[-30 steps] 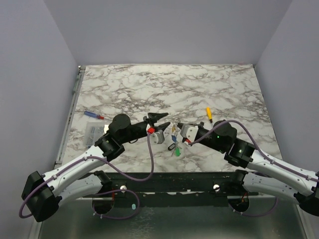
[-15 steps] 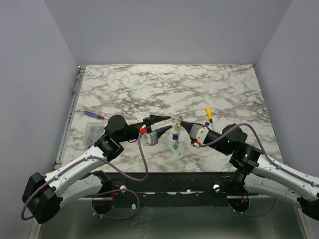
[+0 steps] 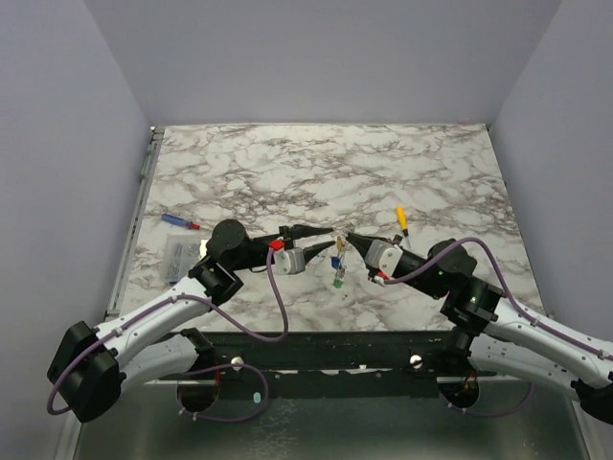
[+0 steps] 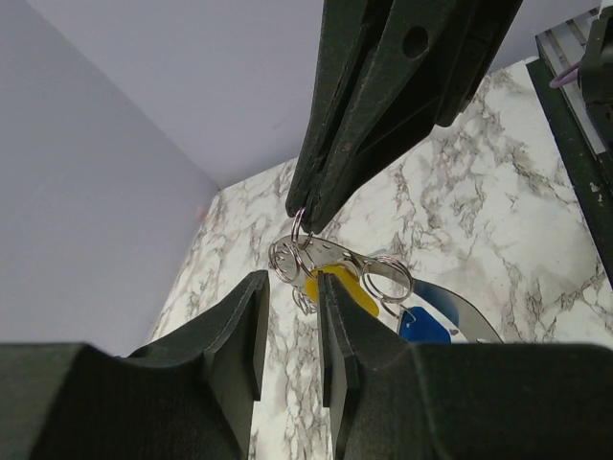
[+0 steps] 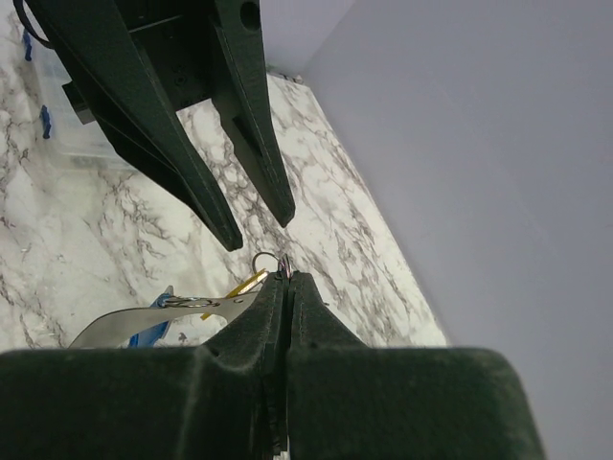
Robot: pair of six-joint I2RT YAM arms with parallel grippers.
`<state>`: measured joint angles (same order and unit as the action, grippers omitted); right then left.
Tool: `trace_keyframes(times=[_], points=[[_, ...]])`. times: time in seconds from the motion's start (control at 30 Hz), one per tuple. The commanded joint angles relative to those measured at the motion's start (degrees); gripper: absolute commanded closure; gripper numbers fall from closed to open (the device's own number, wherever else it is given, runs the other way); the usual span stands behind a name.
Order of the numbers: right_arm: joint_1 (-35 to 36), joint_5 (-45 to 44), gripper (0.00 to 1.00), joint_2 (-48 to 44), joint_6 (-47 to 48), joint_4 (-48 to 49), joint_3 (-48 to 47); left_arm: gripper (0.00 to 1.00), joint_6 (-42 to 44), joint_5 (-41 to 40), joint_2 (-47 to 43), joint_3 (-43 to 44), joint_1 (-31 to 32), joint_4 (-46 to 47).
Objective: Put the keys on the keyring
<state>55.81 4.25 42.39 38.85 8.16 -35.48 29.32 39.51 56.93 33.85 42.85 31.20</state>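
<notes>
Two claws are meeting at mid-frame in the top view. Your right claw (image 3: 351,237) is pinching shut on the top of the keyring (image 4: 337,253). Keys (image 3: 337,266) are hanging from it above the table (image 3: 287,163), blue over green. Your left claw (image 3: 328,241) is hovering just left of the ring, its fingers (image 4: 244,326) standing slightly apart with nothing between them. Half a second ago those fingers were gaping wider; a second ago both claws were sitting at about the same height in the frame. One yellow screwdriver (image 3: 402,219) is lying apart at right. At far left a packet (image 3: 182,257) is lying flat; you cannot tell its contents.
</notes>
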Motion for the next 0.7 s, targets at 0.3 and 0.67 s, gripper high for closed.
trace_keyframes(times=[0.3, 0.67], points=[[0.3, 3.0, 0.99, -0.7, -0.4, 3.6, -0.1, 0.73, -2.7, 1.5, 2.6, -0.2, 0.3, 3.7], [0.3, 3.4, 0.99, -0.3, -0.5, 4.0, -0.1, 0.77, -2.7, 1.4, 2.8, -0.3, 0.6, 3.7]])
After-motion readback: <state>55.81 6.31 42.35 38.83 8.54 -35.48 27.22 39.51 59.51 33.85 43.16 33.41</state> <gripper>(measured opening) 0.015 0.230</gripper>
